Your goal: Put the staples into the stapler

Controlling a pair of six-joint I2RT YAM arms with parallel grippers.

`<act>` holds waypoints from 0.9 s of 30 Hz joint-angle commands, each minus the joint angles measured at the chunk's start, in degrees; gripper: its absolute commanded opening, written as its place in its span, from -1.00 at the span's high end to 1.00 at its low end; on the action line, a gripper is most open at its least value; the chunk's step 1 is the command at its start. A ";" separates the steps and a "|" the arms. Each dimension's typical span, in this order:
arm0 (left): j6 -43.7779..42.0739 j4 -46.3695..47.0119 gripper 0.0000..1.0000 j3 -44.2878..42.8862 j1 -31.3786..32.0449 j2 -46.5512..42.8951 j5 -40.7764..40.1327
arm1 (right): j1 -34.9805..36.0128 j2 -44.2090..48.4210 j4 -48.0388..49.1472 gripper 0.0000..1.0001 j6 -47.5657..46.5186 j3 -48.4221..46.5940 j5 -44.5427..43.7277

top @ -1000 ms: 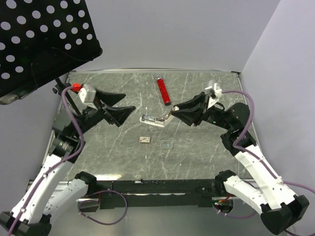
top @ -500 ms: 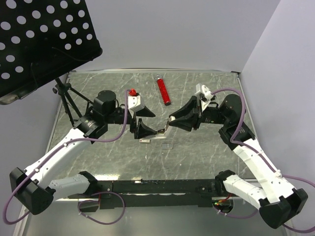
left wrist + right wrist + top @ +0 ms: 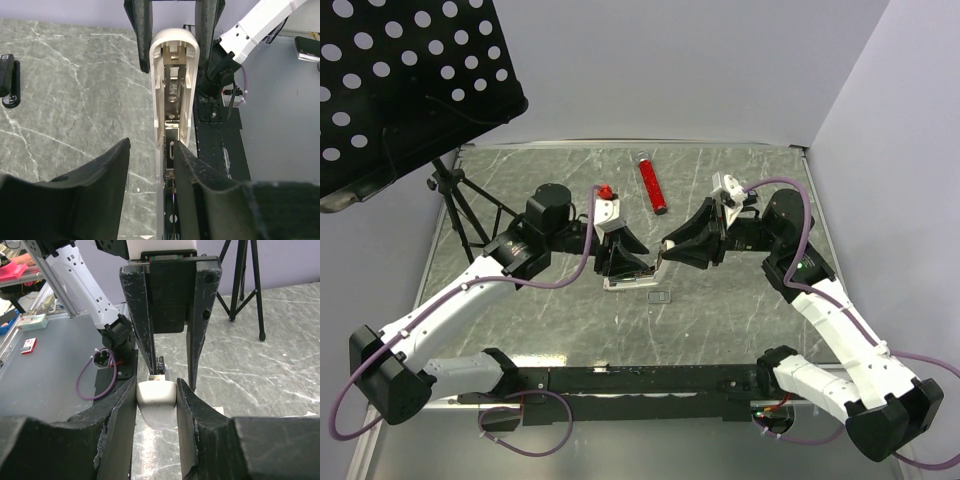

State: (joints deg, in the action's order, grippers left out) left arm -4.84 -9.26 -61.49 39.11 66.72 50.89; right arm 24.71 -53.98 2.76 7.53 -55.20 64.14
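Grey marble table [image 3: 740, 310]. Your L arm stretches in, gripper [image 3: 150, 150] part-open astride the stapler [image 3: 172, 75]. R gripper [image 3: 156, 387] clamps its white end. Only L wrist cam shows the metal channel.

Stapler [image 3: 630, 282] white, lid hinged up; staples [image 3: 660, 296] flat beside.

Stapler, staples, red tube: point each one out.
stapler [image 3: 175, 37]: left wrist view, rounded end of its pale shell.
staples [image 3: 660, 296]: top view, middle of the strip.
red tube [image 3: 653, 188]: top view, mid-body.
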 commanded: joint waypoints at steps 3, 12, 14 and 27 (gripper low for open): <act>1.94 3.63 0.20 -1.17 1.05 0.08 -2.12 | -0.19 -0.08 2.86 1.00 -1.38 -2.90 1.25; 2.82 2.05 0.21 -2.40 1.84 2.10 0.78 | -0.19 -0.08 2.07 1.00 -2.08 -2.81 0.81; 2.73 1.53 0.20 -2.58 2.11 2.36 1.22 | -0.28 -0.08 2.07 1.00 -2.08 -2.81 0.81; 4.40 1.44 0.11 -2.58 2.11 2.54 3.16 | -0.19 -0.60 1.28 1.00 -2.87 -2.81 0.99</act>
State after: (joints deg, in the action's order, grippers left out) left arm -0.95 -8.47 -61.73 40.86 69.17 51.70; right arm 24.71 -54.59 1.61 6.26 -55.20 64.10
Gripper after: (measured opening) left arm 0.457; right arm 0.402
